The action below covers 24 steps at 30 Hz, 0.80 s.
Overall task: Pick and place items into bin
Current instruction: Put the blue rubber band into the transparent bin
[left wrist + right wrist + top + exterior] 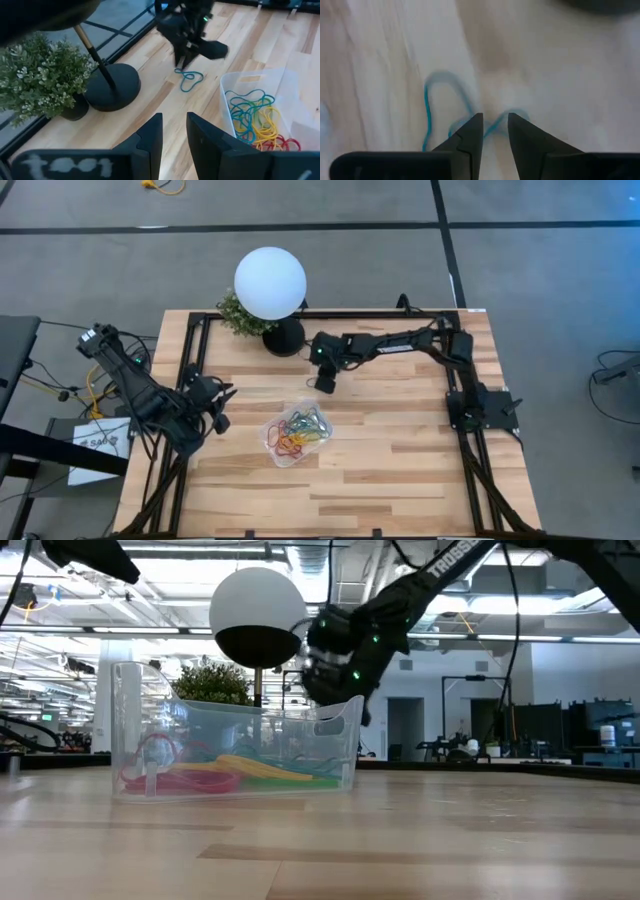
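blue loop (437, 102) on table, under right end effector (494, 125) tips

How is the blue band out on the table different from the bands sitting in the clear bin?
The blue band lies alone on bare wood beside the lamp base, under the right gripper; the bands in the bin are piled and tangled together. It is one colour; they mix red, yellow, green and blue. All are thin, twisted loops.
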### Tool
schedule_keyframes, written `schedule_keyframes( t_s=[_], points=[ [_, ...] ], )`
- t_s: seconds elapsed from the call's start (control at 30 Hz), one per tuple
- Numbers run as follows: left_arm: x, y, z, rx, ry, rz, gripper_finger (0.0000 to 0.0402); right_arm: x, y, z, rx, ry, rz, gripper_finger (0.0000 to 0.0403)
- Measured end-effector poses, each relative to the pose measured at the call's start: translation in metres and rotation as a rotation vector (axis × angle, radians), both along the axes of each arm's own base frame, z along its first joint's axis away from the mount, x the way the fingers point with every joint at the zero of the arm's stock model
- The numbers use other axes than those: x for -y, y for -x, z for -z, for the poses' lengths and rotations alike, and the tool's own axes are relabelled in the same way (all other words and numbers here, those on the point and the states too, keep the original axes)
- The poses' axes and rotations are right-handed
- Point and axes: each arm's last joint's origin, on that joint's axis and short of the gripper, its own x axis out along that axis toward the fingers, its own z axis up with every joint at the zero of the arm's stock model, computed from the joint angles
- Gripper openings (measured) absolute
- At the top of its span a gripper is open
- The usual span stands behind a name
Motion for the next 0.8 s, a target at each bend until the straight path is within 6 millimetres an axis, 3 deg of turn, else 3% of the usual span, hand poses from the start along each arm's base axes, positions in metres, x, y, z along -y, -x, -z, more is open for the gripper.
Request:
schedule_keyframes(
  t_s=[0.1,0.5,0.8],
  points=[
    [0.001,-0.001,0.001,-0.011,-0.009,0.0,0.0077,-0.006,-0.002,0.013,-0.043,0.002,-0.014,0.0085],
    [0.012,-0.013,0.013,-0.076,-0.058,0.001,0.0077,-0.005,0.003,0.015,-0.106,0.015,0.156,0.0085],
    [0.016,-0.017,0.017,-0.091,-0.071,0.001,0.0077,-0.019,-0.005,0.035,-0.122,0.014,0.139,0.0069]
  ],
)
